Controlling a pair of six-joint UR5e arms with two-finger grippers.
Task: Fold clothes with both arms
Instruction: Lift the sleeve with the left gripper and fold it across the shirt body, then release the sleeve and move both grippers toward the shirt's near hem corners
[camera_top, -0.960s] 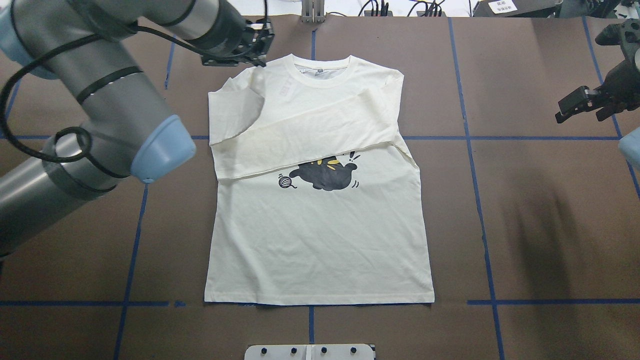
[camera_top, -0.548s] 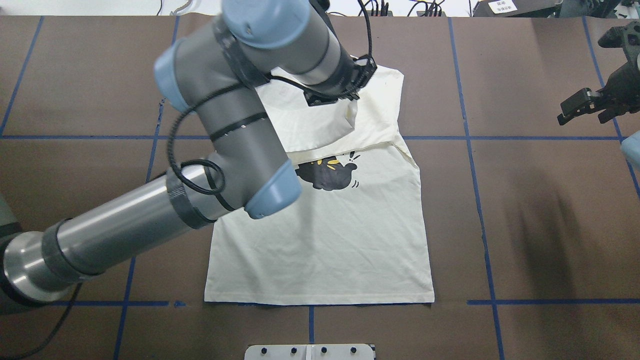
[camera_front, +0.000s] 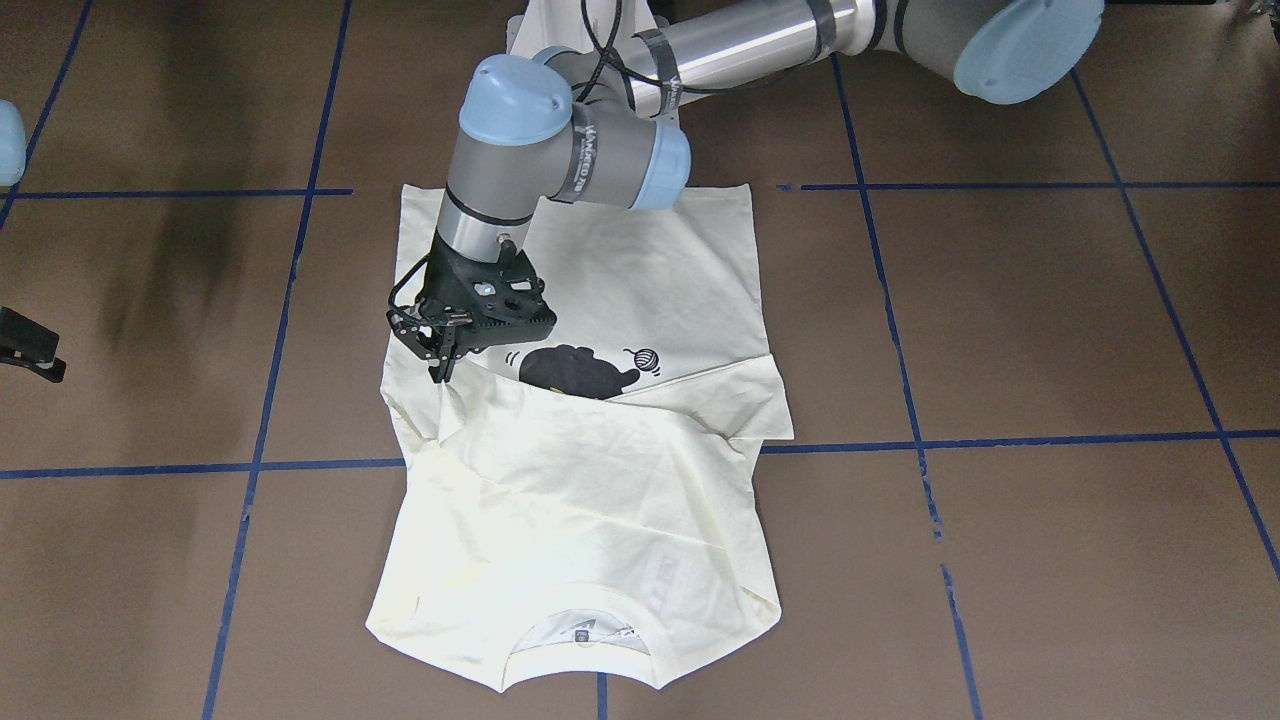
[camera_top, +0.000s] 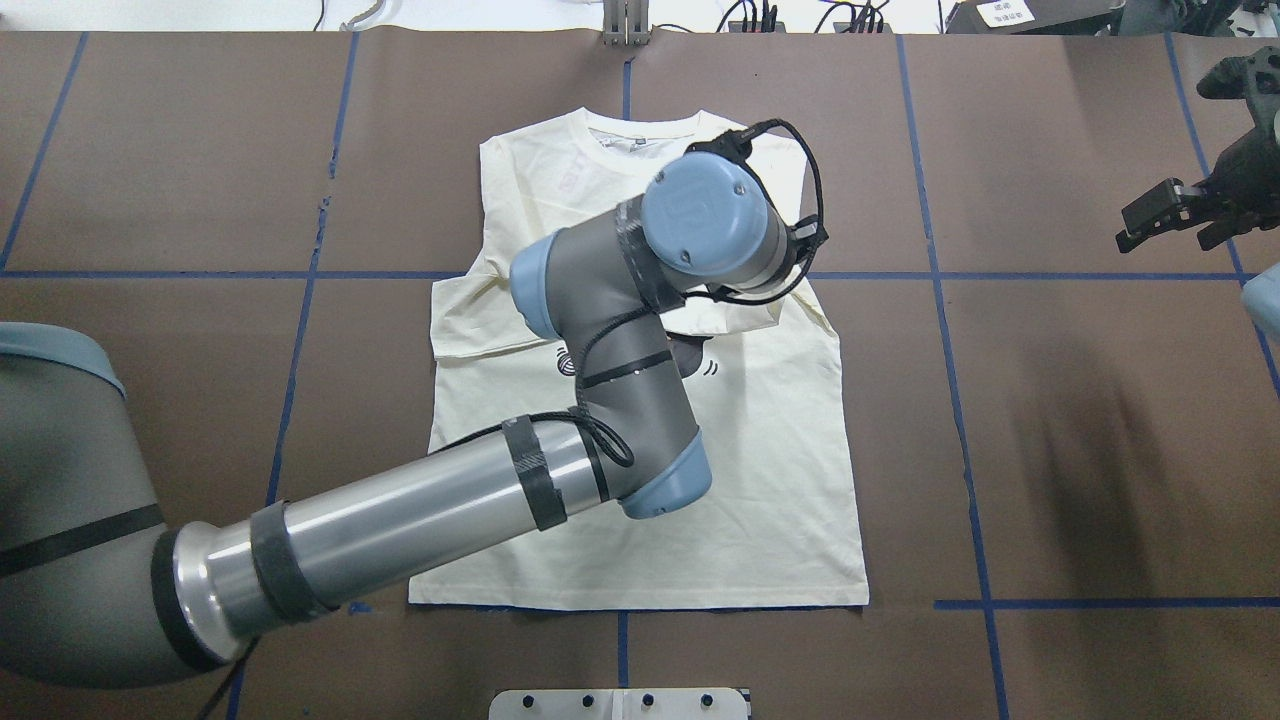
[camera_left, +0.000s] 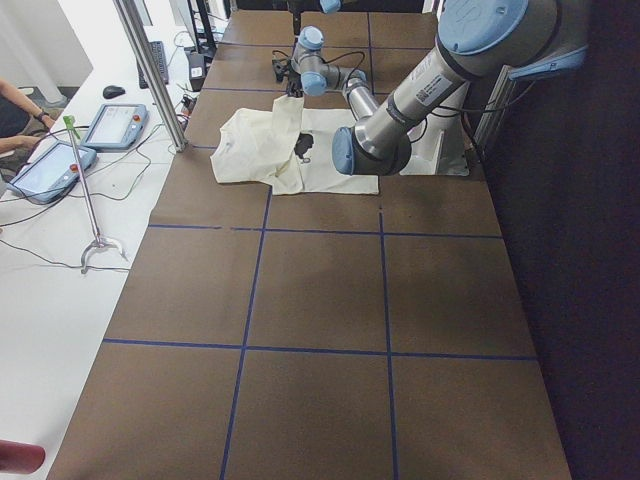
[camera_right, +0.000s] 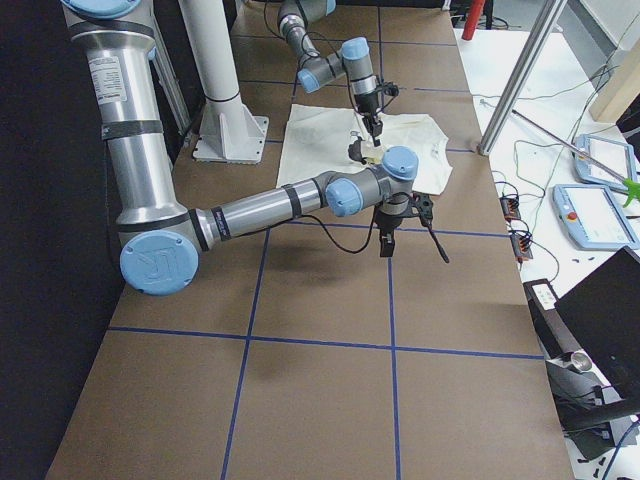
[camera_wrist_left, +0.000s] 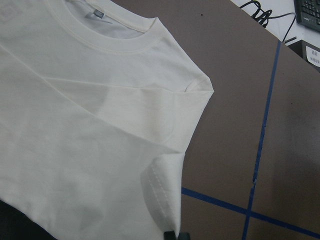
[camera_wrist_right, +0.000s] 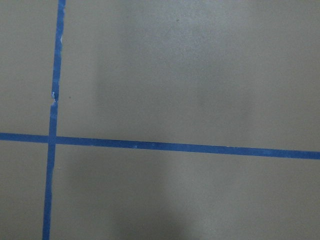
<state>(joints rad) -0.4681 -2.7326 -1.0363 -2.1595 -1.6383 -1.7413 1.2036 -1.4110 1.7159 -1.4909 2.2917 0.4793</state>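
The cream T-shirt (camera_top: 650, 520) lies flat on the brown table, collar away from the robot, and also shows in the front view (camera_front: 600, 500). Its cat print (camera_front: 575, 370) is partly covered by folded sleeves. My left arm reaches across the shirt's chest. My left gripper (camera_front: 440, 375) is shut on a sleeve hem near the shirt's right side, holding the sleeve up well above the table. The left wrist view shows its fingertips (camera_wrist_left: 175, 235) pinching the hem and the collar (camera_wrist_left: 115, 40) beyond. In the overhead view the wrist hides this gripper. My right gripper (camera_top: 1160, 225) hovers open and empty far to the right, off the shirt.
Blue tape lines (camera_top: 960, 420) divide the table into squares. A white plate (camera_top: 620, 703) sits at the near edge. Cables (camera_top: 760, 15) lie along the far edge. Tablets (camera_left: 115, 125) lie on the operators' side table. The right wrist view shows only table and tape (camera_wrist_right: 150, 145).
My left arm has swept from near the shirt's collar down to its right side, where it pinches the cloth. The right arm has barely moved.
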